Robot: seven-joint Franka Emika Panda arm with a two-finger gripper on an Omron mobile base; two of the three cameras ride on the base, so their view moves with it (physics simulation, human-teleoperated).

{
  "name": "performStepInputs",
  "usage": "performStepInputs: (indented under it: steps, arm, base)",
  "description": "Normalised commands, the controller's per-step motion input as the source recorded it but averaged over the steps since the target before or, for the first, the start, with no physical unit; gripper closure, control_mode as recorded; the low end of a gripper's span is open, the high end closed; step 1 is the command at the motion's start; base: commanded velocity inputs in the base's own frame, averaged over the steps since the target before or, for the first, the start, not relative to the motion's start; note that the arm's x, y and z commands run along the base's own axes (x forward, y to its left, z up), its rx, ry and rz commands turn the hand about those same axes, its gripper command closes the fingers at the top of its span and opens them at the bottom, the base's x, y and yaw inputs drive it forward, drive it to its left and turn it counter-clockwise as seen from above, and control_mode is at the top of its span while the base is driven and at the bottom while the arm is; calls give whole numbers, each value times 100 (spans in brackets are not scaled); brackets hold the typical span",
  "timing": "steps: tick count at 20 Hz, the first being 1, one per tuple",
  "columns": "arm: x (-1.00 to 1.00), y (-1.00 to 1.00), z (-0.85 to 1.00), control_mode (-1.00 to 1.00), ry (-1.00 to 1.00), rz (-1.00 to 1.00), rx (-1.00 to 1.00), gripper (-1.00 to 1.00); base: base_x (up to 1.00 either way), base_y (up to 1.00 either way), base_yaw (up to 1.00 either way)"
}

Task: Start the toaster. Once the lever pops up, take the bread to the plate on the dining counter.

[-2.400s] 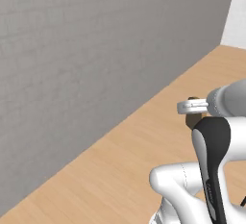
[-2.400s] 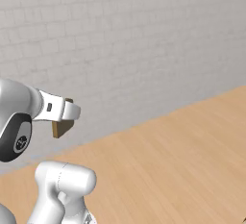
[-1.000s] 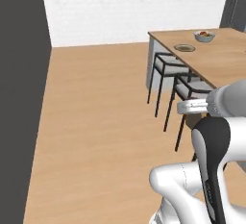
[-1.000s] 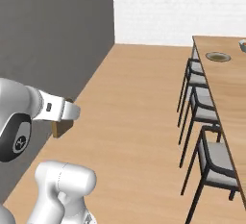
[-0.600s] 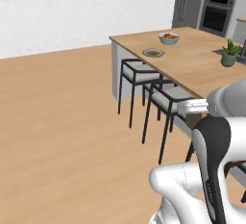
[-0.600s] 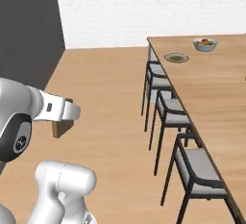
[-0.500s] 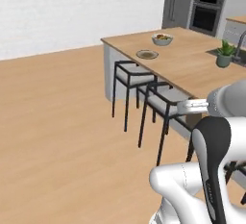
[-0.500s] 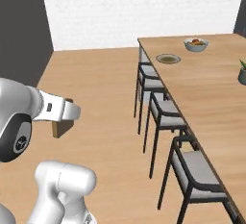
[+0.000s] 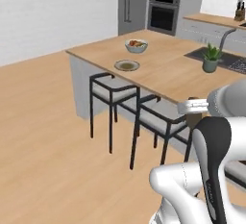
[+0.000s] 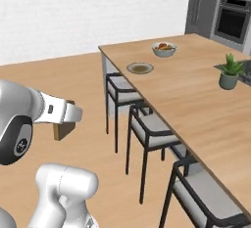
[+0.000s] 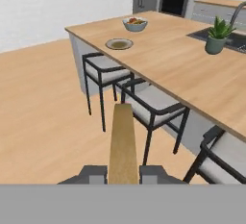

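Observation:
My gripper is shut on the bread, a tan slice seen edge-on that sticks out between the dark fingertips. From the base views the bread hangs under the white hand, over the wood floor and short of the stools. The grey plate lies near the far corner of the dining counter, well ahead of the gripper. The toaster is out of view.
A pale bowl of fruit stands just beyond the plate. A potted plant sits by the sink. Black stools line the counter's near side. Ovens stand behind.
The whole picture has swung: the base has turned and driven, and the counter with plate and stools now sits larger and closer. The gripper has stayed shut on the bread.

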Motion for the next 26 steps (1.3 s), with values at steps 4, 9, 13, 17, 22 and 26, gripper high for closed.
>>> performStepInputs:
  steps: [4,9,13,17,22,26]
  arm:
    - [0,0,0,100,0,0,0,100]
    - [0,0,0,100,0,0,0,100]
    - [0,0,0,100,0,0,0,100]
    - [0,0,0,100,0,0,0,100]
    - [0,0,0,100,0,0,0,100]
    - [0,0,0,100,0,0,0,100]
  base:
    - [68,76,-44]
    - [67,80,-43]
    - [62,82,-43]
    - [59,85,-42]
    - [55,85,-43]
    - [46,77,-46]
